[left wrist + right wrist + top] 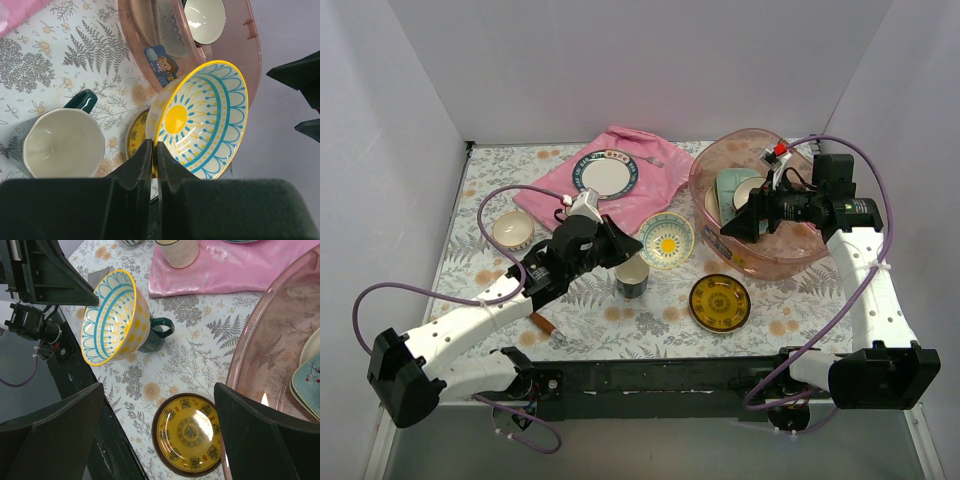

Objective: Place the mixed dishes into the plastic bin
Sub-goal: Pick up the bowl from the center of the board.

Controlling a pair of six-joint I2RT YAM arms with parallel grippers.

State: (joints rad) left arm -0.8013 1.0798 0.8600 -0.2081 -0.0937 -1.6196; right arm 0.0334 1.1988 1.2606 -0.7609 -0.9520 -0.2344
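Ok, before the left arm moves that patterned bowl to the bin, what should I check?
1. Left pincer shut on the patterned bowl at its rim: ok.
2. Bowl lifted off the table, tilted on edge: ok.
3. Bowl clear of the dark mug beside it: ok.
4. Right pincer open and holding nothing: ok.
5. Way into the plastic bin: not ok, the right pincer hangs over its left side.
6. Free room inside the bin: cannot tell, the right arm covers part of it.
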